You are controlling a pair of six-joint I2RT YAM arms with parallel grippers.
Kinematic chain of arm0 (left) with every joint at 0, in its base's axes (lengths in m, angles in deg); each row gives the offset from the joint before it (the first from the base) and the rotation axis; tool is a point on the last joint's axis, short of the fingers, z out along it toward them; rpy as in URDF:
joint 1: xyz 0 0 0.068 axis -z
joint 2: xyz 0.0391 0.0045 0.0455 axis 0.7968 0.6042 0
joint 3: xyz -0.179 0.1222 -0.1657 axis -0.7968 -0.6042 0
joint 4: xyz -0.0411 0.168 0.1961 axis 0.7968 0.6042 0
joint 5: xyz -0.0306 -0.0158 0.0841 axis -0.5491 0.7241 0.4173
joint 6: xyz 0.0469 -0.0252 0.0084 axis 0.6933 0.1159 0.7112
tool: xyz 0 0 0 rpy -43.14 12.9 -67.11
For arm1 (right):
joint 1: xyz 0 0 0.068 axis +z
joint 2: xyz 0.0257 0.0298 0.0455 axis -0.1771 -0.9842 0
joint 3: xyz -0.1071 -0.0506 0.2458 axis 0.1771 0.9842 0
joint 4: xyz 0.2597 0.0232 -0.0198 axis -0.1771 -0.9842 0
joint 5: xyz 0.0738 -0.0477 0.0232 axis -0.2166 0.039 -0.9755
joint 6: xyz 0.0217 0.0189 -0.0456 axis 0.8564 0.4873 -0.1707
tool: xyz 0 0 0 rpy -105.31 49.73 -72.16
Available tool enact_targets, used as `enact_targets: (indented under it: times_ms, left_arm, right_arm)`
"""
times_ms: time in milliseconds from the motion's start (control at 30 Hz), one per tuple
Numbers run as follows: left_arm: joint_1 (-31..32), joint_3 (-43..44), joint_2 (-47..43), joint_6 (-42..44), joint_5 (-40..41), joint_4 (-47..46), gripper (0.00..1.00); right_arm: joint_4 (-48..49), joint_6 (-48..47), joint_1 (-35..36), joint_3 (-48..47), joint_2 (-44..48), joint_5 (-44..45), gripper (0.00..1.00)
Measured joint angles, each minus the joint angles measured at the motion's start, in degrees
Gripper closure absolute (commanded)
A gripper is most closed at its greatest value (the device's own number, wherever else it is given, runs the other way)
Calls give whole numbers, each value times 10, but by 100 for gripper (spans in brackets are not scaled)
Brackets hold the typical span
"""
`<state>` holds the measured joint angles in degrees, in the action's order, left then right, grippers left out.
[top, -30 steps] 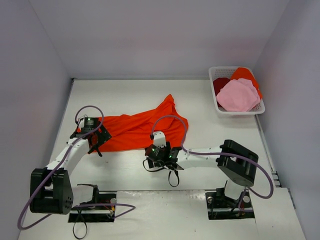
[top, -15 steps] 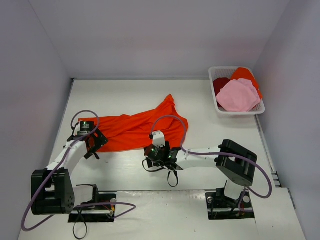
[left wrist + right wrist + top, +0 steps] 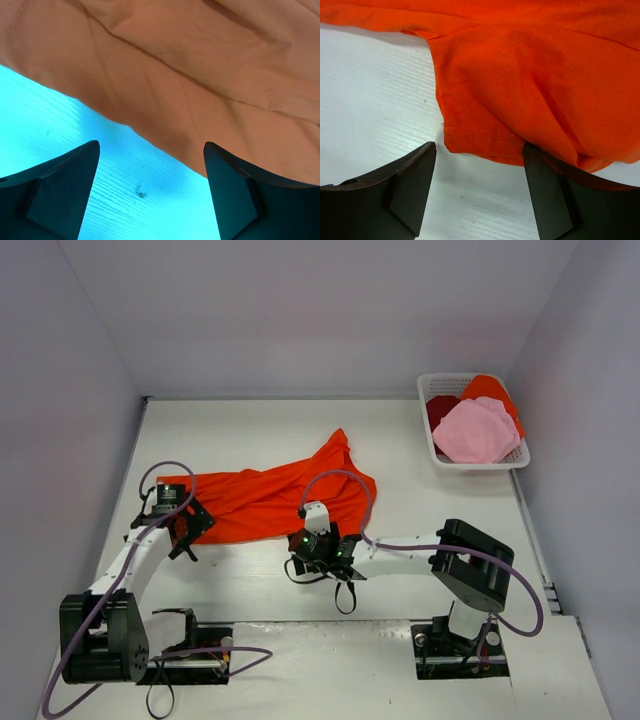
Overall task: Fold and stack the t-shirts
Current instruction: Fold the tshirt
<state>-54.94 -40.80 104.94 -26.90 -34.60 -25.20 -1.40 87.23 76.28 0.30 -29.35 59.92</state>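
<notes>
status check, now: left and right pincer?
Left pincer: open, holding nothing, by the orange t-shirt edge.
Right pincer: open, at the same shirt's hem, nothing gripped.

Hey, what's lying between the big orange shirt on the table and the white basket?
Nothing, just bare tabletop between the orange shirt and the basket, seen in the top view.

A crumpled orange-red t-shirt [image 3: 270,500] lies left of the basket [image 3: 478,466], which holds a pink t-shirt [image 3: 477,432], a dark red t-shirt [image 3: 440,408] and an orange t-shirt [image 3: 488,388].

A robot lab test cell: plain white walls [image 3: 300,310] box in a white table [image 3: 250,430], with the left arm [image 3: 135,555] and right arm [image 3: 400,552] bolted at six o'clock.
</notes>
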Motion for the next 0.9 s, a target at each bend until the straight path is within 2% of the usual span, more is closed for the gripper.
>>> enact_targets:
  times_ms: [900]
  left_arm:
    - [-11, -16, 57, -25, -11, -60, 20]
  right_arm:
    - [0, -3, 0, 1, 0, 0, 38]
